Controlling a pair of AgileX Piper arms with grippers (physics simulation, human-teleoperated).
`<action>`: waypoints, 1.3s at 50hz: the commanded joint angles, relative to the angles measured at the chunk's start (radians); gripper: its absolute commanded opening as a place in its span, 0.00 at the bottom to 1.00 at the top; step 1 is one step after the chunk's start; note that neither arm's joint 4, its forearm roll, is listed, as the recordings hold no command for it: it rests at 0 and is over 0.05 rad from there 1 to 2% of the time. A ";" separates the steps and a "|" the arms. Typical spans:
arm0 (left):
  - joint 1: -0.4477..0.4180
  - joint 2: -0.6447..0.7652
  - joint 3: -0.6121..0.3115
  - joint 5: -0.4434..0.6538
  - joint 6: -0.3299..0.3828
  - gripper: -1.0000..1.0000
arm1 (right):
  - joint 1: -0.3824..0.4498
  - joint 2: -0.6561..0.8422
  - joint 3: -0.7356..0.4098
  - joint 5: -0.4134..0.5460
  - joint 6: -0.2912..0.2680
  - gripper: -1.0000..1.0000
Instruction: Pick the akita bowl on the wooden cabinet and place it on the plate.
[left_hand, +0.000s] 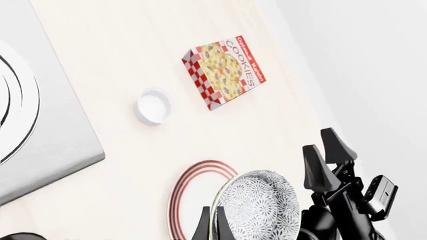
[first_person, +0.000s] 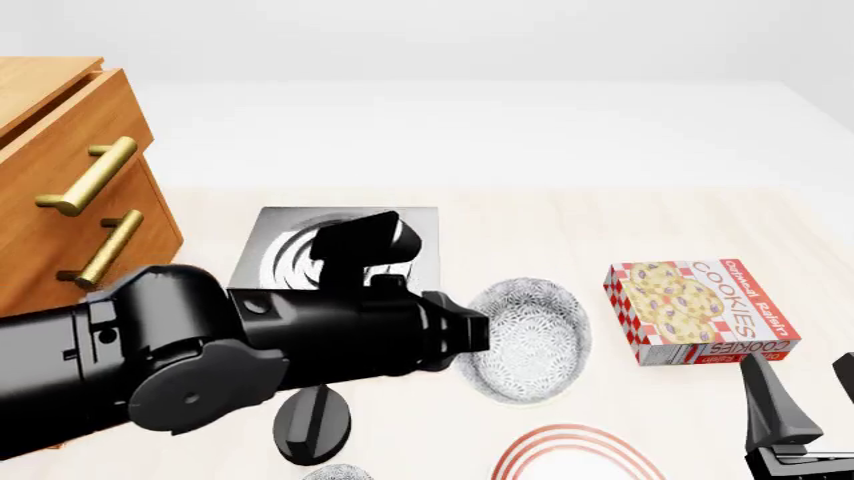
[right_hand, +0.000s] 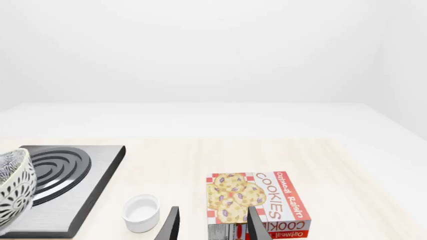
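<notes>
Plainly off the wooden cabinet (first_person: 80, 200) already: found the akita bowl (first_person: 534, 335) carried in the air by the left end effector (left_hand: 215, 224), tipped nearly on edge, speckled inside turned toward the front camera, hanging over the table (first_person: 534, 220) between the steel hob (first_person: 287, 240) and the cookie box (first_person: 694, 310), near the plate (first_person: 574, 452) but seemingly not yet squarely above it. Saw the left fingers pinched shut on a thin stretch of rim, seemingly one inside the wall and one outside. Judged the bowl stiff, glazed and likely slick, fairly heavy for so narrow a pinch, and breakable if dropped; reckoned the rim the only sensible hold, being too wide to span across. Expected some swing or slip about the pinch while tilted, so called for levelling low over the red rings before release. Noted the right end effector (right_hand: 212, 227) idle toward the table's near edge, fingers spread apart, holding nothing. Noted also the small white cup (left_hand: 153, 105) standing well apart from the plate
</notes>
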 joint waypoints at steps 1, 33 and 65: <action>-0.022 0.016 0.006 -0.017 -0.005 0.00 | 0.000 0.000 0.000 0.000 0.000 1.00; -0.064 0.067 0.045 -0.071 -0.055 0.00 | 0.000 0.000 0.000 0.000 0.000 1.00; -0.066 0.152 0.049 -0.134 -0.078 0.00 | 0.000 0.000 0.000 0.000 0.000 1.00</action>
